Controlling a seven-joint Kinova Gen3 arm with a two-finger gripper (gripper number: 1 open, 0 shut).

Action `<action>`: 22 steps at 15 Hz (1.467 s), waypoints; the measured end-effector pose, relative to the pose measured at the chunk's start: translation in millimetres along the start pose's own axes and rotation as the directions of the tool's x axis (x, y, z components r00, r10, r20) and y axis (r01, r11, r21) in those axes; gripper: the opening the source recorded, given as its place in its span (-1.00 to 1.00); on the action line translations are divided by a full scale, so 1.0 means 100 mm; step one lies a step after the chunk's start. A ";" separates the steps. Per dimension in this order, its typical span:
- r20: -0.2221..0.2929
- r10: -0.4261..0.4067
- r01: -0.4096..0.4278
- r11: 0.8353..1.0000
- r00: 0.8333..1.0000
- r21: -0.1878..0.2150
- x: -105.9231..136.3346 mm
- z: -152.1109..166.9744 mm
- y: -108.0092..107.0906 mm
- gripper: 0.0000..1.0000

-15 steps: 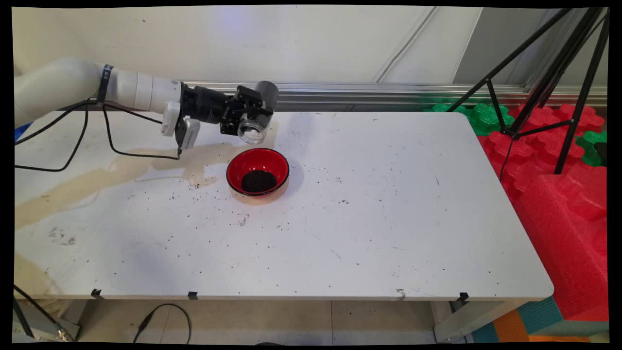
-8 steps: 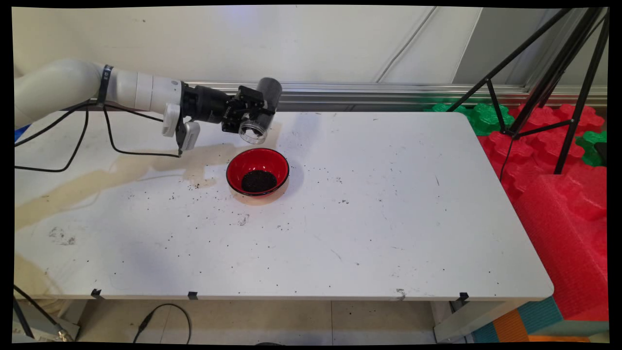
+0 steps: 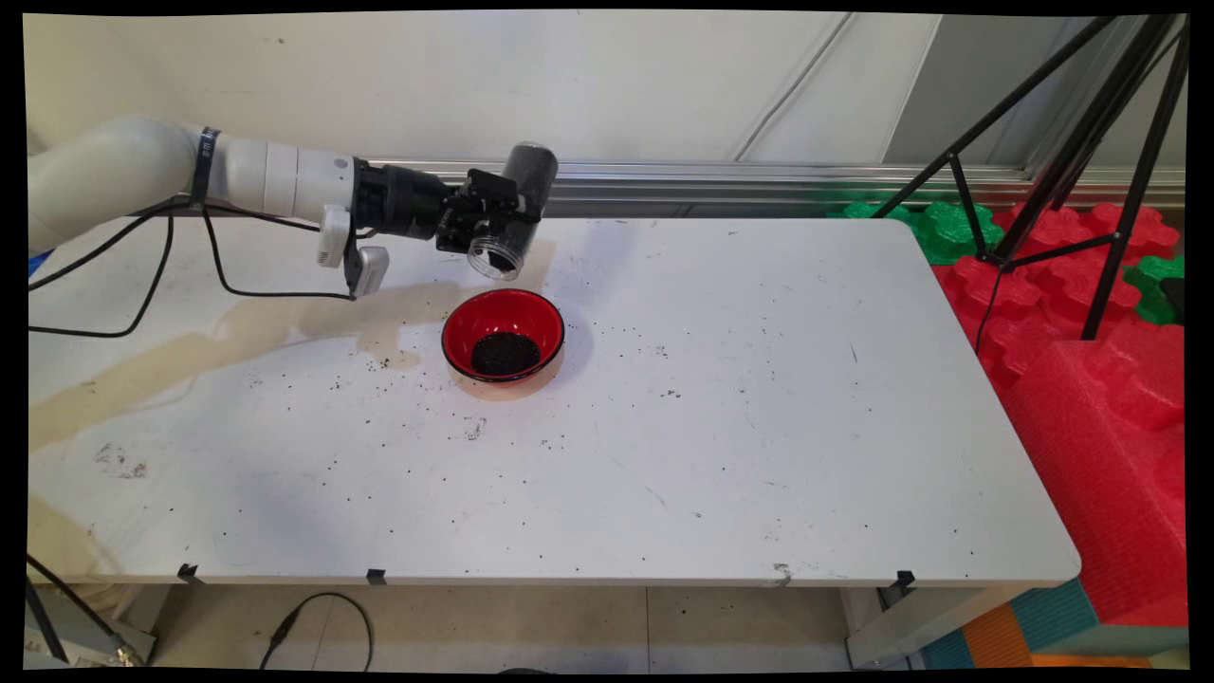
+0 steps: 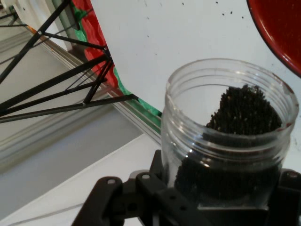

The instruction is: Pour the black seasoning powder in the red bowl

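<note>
While the black two-finger gripper (image 3: 493, 223) pinches the tilted clear plastic jar of dark granules (image 3: 513, 211) at 12 o'clock of the glossy red bowl (image 3: 503, 334), further tipping could scatter grains beyond its rim.

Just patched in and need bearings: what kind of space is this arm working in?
Probably a robotics lab: a stained white table, black tripod legs and red and green foam blocks beside it, and the end effector holding a clear jar.

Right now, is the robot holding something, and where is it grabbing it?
Yes. The gripper holds a clear jar of dark grains by its side, around the middle, tilted above the red bowl.
</note>
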 end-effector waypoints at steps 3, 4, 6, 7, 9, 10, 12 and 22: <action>0.003 0.024 -0.024 1.000 1.000 0.005 0.01 0.00 -0.01 -1.00; 0.004 0.034 -0.034 0.999 0.999 0.008 0.01 0.00 -0.02 -1.00; 0.007 0.048 -0.048 0.999 0.999 0.011 0.01 0.00 -0.02 -1.00; 0.008 0.053 -0.053 0.999 0.999 0.012 0.02 0.00 -0.03 -1.00; 0.010 0.065 -0.065 0.998 0.998 0.015 0.02 -0.01 -0.03 -1.00; 0.011 0.072 -0.073 0.997 0.997 0.017 0.02 -0.01 -0.04 -1.00; 0.014 0.086 -0.086 0.996 0.996 0.020 0.03 -0.01 -0.04 -1.00; 0.023 0.128 -0.129 0.991 0.991 0.029 0.07 -0.05 -0.06 -1.00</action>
